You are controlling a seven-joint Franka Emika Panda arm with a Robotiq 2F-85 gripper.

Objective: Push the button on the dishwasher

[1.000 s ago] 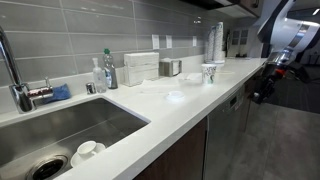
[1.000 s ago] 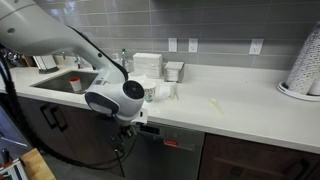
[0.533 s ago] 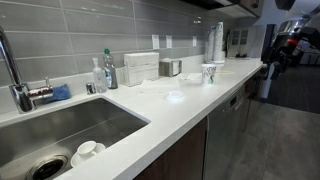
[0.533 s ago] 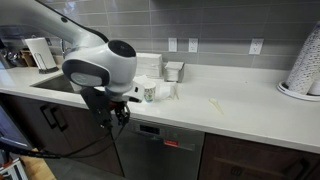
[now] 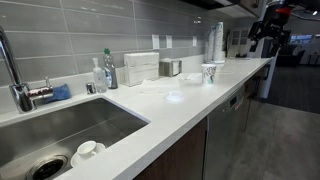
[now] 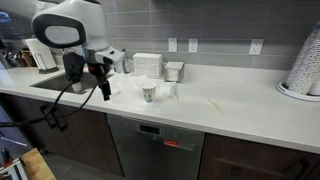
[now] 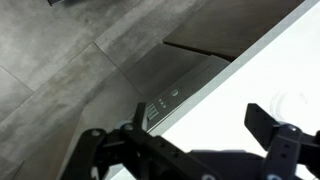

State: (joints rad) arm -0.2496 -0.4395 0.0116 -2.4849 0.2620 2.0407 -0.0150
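Note:
The dishwasher (image 6: 160, 155) is a dark grey panel under the white countertop (image 6: 230, 110), with a strip of small buttons (image 6: 150, 130) along its top edge. In the wrist view the dishwasher's top edge and buttons (image 7: 165, 100) lie below and ahead of my gripper. My gripper (image 6: 101, 84) hangs above the counter's front edge, up and to the left of the dishwasher, clear of it. In an exterior view the gripper (image 5: 270, 28) is high at the far end of the counter. The gripper (image 7: 185, 140) is open with nothing between its fingers.
A paper cup (image 6: 148, 93) stands on the counter near the gripper. White boxes (image 6: 148, 63) sit by the wall, a stack of cups (image 6: 305, 60) at the far end. The sink (image 5: 60, 125), faucet (image 5: 15, 75) and soap bottle (image 5: 107, 70) lie along the counter. Dark cabinet doors (image 6: 55, 125) flank the dishwasher.
The arm has risen from in front of the dishwasher's top edge to above counter height. The gripper has opened wide.

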